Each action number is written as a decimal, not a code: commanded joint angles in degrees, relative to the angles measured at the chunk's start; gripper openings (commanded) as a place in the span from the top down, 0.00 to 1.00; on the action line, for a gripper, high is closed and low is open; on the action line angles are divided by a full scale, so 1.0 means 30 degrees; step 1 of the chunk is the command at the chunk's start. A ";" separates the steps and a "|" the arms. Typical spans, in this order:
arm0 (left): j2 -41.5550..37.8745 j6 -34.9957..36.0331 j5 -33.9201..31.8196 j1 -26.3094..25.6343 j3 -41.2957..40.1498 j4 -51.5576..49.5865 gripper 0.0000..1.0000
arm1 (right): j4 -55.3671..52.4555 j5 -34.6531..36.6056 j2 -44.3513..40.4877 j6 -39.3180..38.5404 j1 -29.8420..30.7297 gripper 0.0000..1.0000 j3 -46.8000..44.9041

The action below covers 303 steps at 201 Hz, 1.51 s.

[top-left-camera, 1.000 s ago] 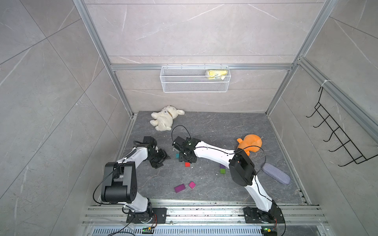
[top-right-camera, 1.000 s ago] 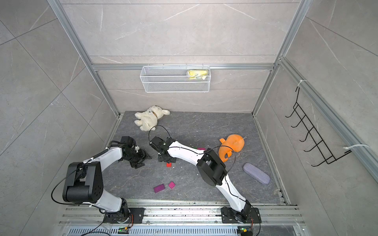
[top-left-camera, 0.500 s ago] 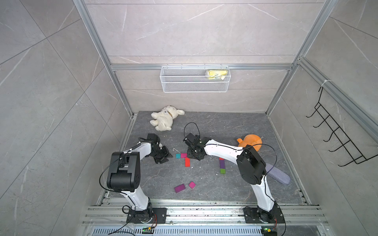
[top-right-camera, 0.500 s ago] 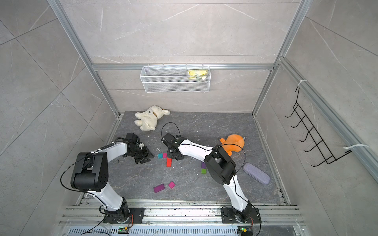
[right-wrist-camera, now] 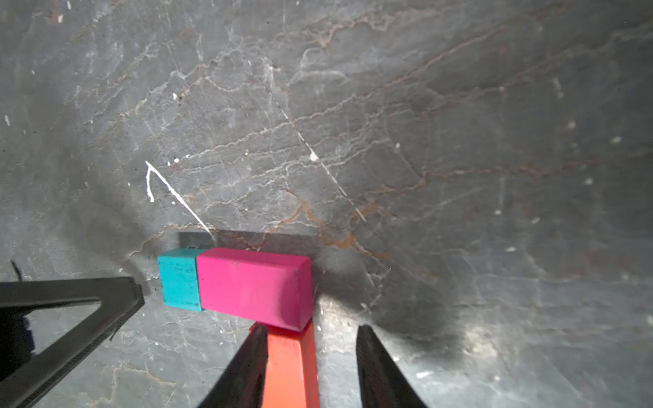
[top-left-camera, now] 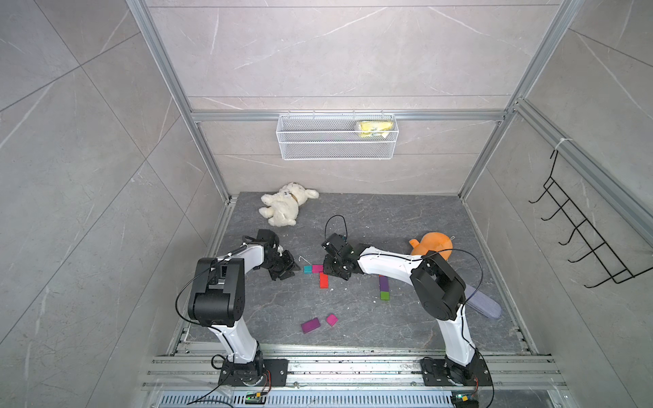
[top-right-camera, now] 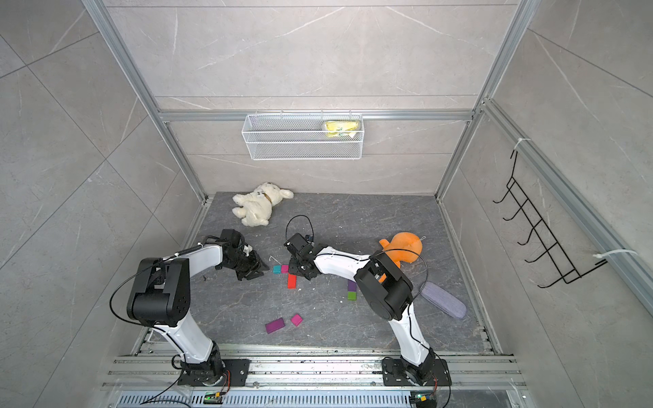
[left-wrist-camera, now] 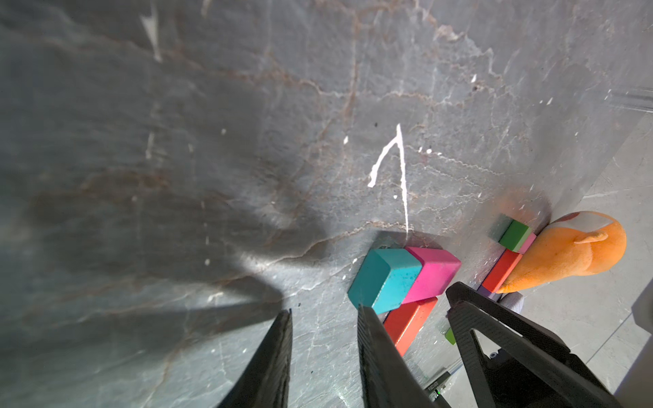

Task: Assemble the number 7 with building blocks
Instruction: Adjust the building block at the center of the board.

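A teal block (top-left-camera: 307,269) and a magenta block (top-left-camera: 317,268) lie side by side, with a red block (top-left-camera: 323,280) running toward the front from the magenta one. My left gripper (left-wrist-camera: 325,311) sits low just left of the teal block (left-wrist-camera: 385,275), one finger at its corner, jaws narrowly open over bare floor. My right gripper (right-wrist-camera: 311,328) is open astride the far end of the red block (right-wrist-camera: 291,367), one finger against it, right beside the magenta block (right-wrist-camera: 254,286). A purple block (top-left-camera: 383,281) and a green block (top-left-camera: 384,296) lie partly under the right arm.
A magenta rectangle (top-left-camera: 310,325) and a pink square (top-left-camera: 331,319) lie loose near the front. A white plush dog (top-left-camera: 286,206) is at the back left, an orange plush toy (top-left-camera: 431,243) behind the right arm, and a purple case (top-left-camera: 484,305) at the right. A wire basket (top-left-camera: 337,141) hangs on the wall.
The right gripper slid right, uncovering the teal and magenta blocks. The left gripper edged right toward the teal block. Both pairs of jaws narrowed.
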 commanded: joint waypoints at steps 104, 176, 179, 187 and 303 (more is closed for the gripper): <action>0.1148 -0.0184 0.0060 -0.0604 0.1457 -0.0460 0.69 | 0.2351 -0.0371 -0.0985 0.0976 -0.0438 0.52 -0.1383; 0.1536 -0.0300 -0.0117 -0.0780 0.1633 -0.0564 0.70 | 0.2686 -0.0434 -0.0812 0.1093 -0.0477 0.51 -0.1440; 0.1536 -0.0286 -0.0120 -0.0781 0.1633 -0.0568 0.69 | 0.2738 -0.0463 -0.0790 0.1093 -0.0472 0.51 -0.1427; 0.1564 -0.0336 -0.0121 -0.0806 0.1659 -0.0568 0.69 | 0.2826 -0.0513 -0.0687 0.1112 -0.0468 0.51 -0.1396; 0.1721 -0.0428 -0.0298 -0.0957 0.1773 -0.0709 0.69 | 0.3486 -0.1255 0.0277 0.1328 -0.0508 0.52 -0.0804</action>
